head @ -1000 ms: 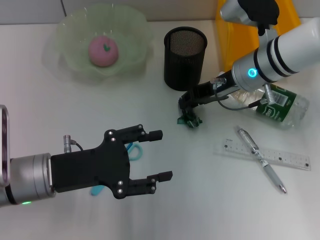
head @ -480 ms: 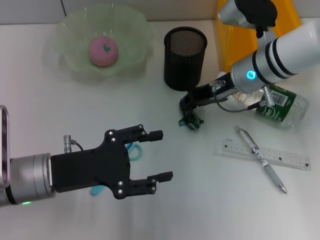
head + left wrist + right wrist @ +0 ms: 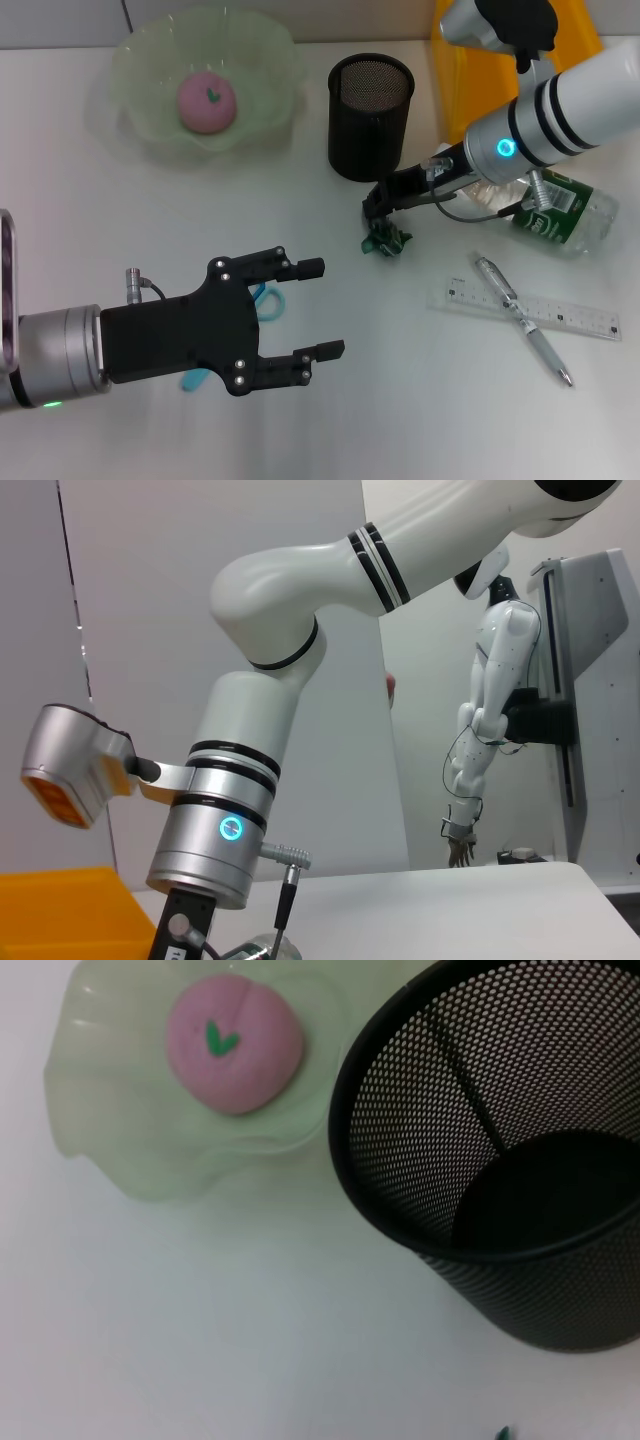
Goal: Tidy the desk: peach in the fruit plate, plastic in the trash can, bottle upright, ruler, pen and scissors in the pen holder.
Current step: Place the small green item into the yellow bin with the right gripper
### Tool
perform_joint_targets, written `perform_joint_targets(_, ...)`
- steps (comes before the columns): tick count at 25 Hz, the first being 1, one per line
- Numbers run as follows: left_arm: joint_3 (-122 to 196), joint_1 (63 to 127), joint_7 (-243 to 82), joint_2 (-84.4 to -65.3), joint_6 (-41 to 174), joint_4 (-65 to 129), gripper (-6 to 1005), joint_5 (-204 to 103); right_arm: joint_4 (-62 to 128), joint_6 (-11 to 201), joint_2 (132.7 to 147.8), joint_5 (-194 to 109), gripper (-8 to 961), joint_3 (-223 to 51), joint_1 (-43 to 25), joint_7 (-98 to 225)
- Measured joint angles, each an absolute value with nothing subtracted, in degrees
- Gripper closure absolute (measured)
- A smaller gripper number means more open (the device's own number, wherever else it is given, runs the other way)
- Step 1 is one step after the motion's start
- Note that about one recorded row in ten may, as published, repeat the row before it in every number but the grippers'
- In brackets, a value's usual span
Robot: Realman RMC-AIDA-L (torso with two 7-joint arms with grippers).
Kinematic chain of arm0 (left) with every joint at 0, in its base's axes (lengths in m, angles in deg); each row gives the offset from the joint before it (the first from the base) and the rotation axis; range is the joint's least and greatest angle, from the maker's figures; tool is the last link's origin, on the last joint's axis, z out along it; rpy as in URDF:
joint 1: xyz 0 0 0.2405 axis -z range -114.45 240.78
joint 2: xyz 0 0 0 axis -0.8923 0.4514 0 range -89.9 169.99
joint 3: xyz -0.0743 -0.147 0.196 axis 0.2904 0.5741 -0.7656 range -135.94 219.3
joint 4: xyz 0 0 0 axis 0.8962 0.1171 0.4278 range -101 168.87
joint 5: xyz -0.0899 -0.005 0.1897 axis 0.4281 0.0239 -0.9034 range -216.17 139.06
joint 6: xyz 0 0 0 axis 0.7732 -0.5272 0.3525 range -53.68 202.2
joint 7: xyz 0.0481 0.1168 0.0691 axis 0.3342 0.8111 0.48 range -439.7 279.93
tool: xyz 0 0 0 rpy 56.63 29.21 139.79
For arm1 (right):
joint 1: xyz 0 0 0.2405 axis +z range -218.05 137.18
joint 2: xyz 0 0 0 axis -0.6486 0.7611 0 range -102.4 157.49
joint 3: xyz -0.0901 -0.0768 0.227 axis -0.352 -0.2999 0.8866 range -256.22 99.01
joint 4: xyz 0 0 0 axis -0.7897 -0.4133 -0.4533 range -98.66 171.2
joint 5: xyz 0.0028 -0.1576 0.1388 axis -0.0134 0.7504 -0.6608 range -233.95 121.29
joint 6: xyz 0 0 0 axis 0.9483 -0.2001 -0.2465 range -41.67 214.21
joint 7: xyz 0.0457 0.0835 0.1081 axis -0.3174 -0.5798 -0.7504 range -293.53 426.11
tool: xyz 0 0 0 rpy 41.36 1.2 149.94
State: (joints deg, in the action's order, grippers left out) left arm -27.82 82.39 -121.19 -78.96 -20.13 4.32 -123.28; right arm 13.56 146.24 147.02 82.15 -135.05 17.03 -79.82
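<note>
A pink peach (image 3: 205, 100) lies in the green fruit plate (image 3: 135, 135); both also show in the right wrist view, peach (image 3: 234, 1042) and plate (image 3: 120, 1150). My right gripper (image 3: 378, 212) is shut on a crumpled green plastic wrapper (image 3: 386, 240), just in front of the black mesh pen holder (image 3: 370, 115). A clear bottle (image 3: 562, 208) lies on its side at the right. A pen (image 3: 520, 318) lies across a clear ruler (image 3: 580, 318). My left gripper (image 3: 318, 308) is open and hovers over blue-handled scissors (image 3: 268, 300), which it mostly hides.
The orange trash can (image 3: 470, 80) stands at the back right, behind my right arm. The pen holder (image 3: 500, 1160) takes up the upper right of the right wrist view. The left wrist view shows my right arm (image 3: 240, 780) and an orange edge of the trash can (image 3: 60, 910).
My right gripper has closed further on the green plastic. The left gripper has not moved.
</note>
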Motion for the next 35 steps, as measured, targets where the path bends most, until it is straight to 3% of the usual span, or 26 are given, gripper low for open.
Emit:
perform_joint_targets(9,-27.69,82.23,-121.19,-78.96,-20.14,4.31,265,-123.27,8.26,150.57,146.77,77.65,924,-134.93,13.11,-78.39)
perform_joint_targets(18,-27.64,82.23,-121.19,-78.96,-20.13,4.34,264,-123.27,-1.41,156.98,146.54,64.9,934,-134.67,2.29,-70.61)
perform_joint_targets(27,-27.67,82.24,-121.19,-78.96,-20.13,4.92,264,-122.65,-10.0,166.37,146.25,38.1,938,-133.82,-13.86,-46.75)
perform_joint_targets(35,-28.2,82.66,-121.19,-79.05,-20.1,6.15,265,-120.2,-9.68,171.07,146.64,33.45,940,-118.1,-19.05,-32.48)
